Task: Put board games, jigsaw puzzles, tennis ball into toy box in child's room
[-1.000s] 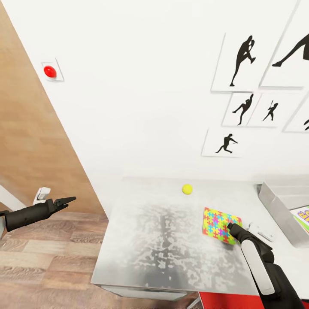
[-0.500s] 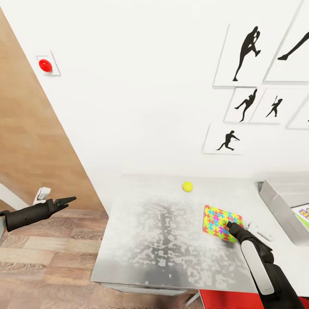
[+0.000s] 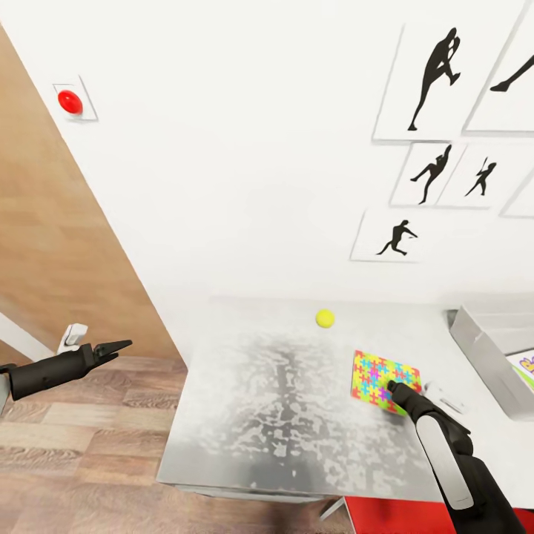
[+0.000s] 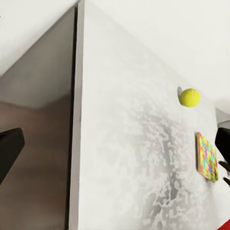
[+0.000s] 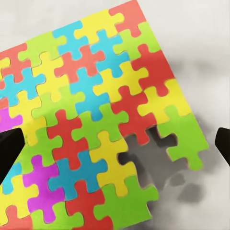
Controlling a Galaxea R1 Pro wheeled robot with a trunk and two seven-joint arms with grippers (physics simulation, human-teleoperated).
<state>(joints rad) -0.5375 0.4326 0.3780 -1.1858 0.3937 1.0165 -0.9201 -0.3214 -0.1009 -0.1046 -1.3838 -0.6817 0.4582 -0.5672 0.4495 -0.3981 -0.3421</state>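
**Right gripper low over the puzzle on the white table**

Our right gripper [image 3: 395, 388] sits at the near edge of the puzzle [image 3: 381, 377], its tip over the coloured pieces. In the right wrist view we see the two fingertips [image 5: 8, 149] spread wide, one at each side of the picture, with the puzzle [image 5: 96, 124] lying flat between them; it holds nothing. One piece is missing near a corner, and the grey tabletop shows through the gap.

Our left gripper [image 3: 119, 345] hangs well apart from the table, out over the floor, its fingers spread wide open and empty.

The puzzle lies flat on the table [image 3: 282, 400], toward its right half. The ball [image 3: 324, 318] rests near the table's back edge, close to the wall, well apart from the puzzle. From the left wrist we see the same ball [image 4: 189, 97] and the puzzle [image 4: 207, 156] edge-on. At the far right stands the toy box [image 3: 486, 348], grey with sloping sides, with a printed box partly visible inside.

The tabletop is white with a mottled grey sheen down its middle. Behind it rises a white wall [image 3: 245, 163] hung with silhouette prints [image 3: 434, 78] of athletes, and a red button [image 3: 70, 101] sits high at the left. A wood panel [image 3: 52, 237] slants down the left side to a wood-plank floor [image 3: 81, 452].
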